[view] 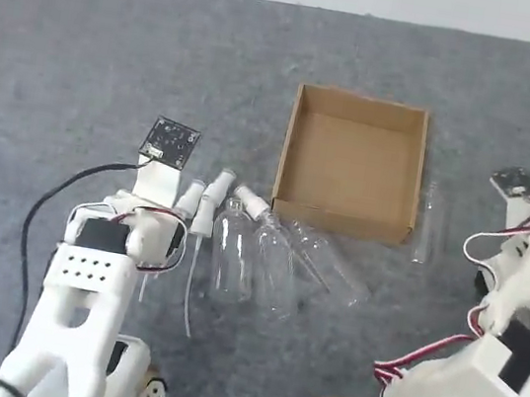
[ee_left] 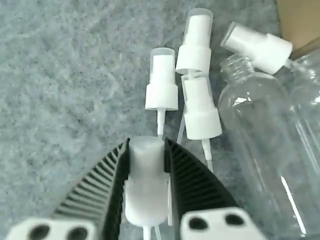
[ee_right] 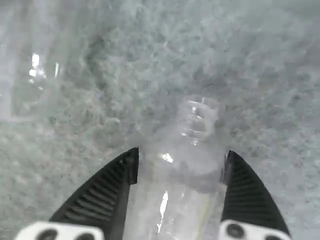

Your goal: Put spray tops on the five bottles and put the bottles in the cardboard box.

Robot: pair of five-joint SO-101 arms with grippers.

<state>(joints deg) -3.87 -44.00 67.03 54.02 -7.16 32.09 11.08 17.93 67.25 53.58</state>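
Overhead: open box mid-table; bottles lying just in front of it, loose tops beside them. Left wrist: left gripper clenched on one top, near three loose ones. Right wrist: right gripper open around an uncapped bottle.

Count taken | spray tops: there were five | bottles: there were five | cardboard box: there was one | arms: there were two
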